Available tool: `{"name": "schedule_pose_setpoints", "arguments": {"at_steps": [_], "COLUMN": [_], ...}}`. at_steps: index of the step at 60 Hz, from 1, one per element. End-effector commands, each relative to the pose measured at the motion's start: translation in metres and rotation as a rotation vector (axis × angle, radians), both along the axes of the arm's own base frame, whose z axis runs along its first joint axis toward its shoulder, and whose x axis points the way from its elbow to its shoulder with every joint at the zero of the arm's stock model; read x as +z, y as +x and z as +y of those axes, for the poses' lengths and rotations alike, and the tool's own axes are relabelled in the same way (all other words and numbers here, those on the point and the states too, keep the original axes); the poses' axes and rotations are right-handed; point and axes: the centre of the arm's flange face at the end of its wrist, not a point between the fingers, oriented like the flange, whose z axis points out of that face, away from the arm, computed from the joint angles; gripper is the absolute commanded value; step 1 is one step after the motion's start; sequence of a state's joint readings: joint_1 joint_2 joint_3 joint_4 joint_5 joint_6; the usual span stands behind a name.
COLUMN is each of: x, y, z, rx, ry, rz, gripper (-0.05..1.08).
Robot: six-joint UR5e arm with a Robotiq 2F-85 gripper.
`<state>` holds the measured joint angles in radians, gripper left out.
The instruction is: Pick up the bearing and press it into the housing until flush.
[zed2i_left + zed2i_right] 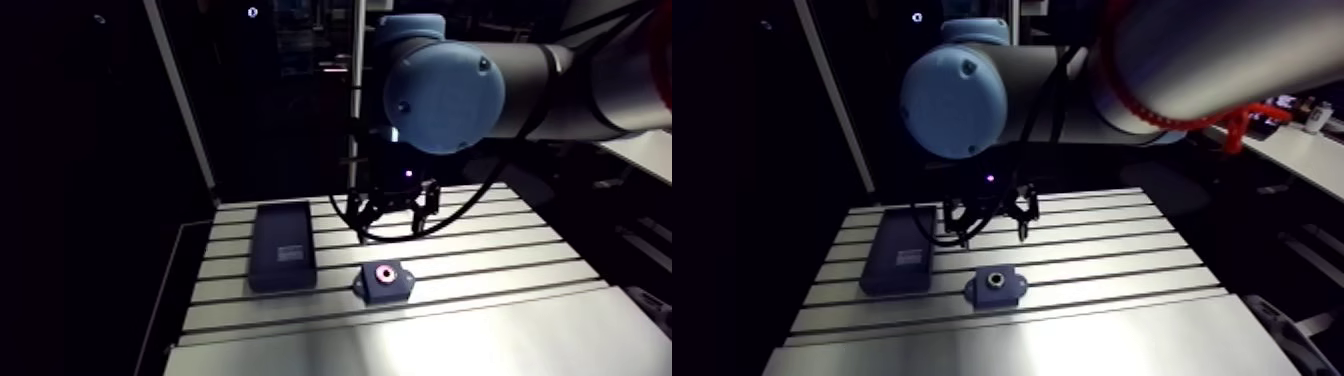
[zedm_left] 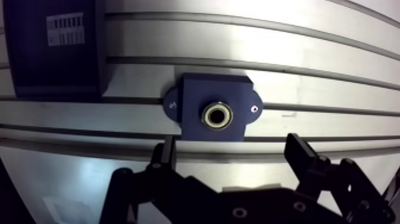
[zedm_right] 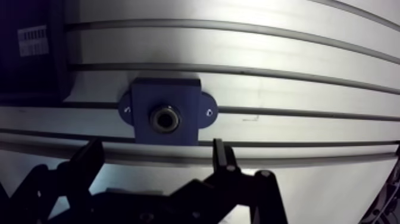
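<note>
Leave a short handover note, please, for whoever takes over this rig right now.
Gripper: open and empty, over the slotted aluminium table.
Dark-blue block housing with two rounded ears: lies flat on the table, just ahead of the fingertips.
Silver ring bearing: sits at the mouth of the housing's bore.
Dark rectangular box with a white label: beside the housing, apart from it.
Done: the bearing is set on the bore.
Left: press it down until it is flush; it still stands proud.

The bearing point(image 2: 217, 115) is set on, not yet pressed into, the housing point(image 2: 196, 122) on the counter point(image 2: 309, 47). A box point(image 2: 53, 59) is laid near beside it.
</note>
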<state>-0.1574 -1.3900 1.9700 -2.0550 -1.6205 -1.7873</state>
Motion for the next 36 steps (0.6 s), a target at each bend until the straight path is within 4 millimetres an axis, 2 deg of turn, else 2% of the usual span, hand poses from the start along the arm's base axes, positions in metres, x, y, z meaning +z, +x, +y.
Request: {"name": "schedule_pose_setpoints", "arguments": {"at_steps": [1,2,3,4,5,6,8,9,10,11,13,21,36], "x": [0.018,0.017,0.017,0.017,0.017,0.017,0.016,0.016,0.015,0.015,0.01,0.007,-0.001], "y": [0.0,0.001,0.002,0.002,0.002,0.002,0.004,0.004,0.004,0.004,0.007,0.008,0.013], "z": [-0.003,-0.003,-0.003,-0.003,-0.003,-0.003,-0.002,-0.002,-0.001,-0.001,-0.001,0.0,0.0], "rx": [-0.029,-0.029,-0.029,-0.029,-0.029,-0.029,-0.035,-0.035,-0.037,-0.037,-0.035,-0.035,-0.03], "ry": [0.004,0.002,0.001,0.001,0.001,0.001,-0.001,-0.001,0.0,0.0,0.007,0.005,0.008], "rz": [0.001,0.001,0.004,0.004,0.006,0.006,0.013,0.013,0.017,0.017,0.019,0.035,0.039], "gripper": [0.01,0.05,0.17,0.17,0.36,0.36,0.76,0.76,0.83,0.83,0.91,1.0,1.07]}}
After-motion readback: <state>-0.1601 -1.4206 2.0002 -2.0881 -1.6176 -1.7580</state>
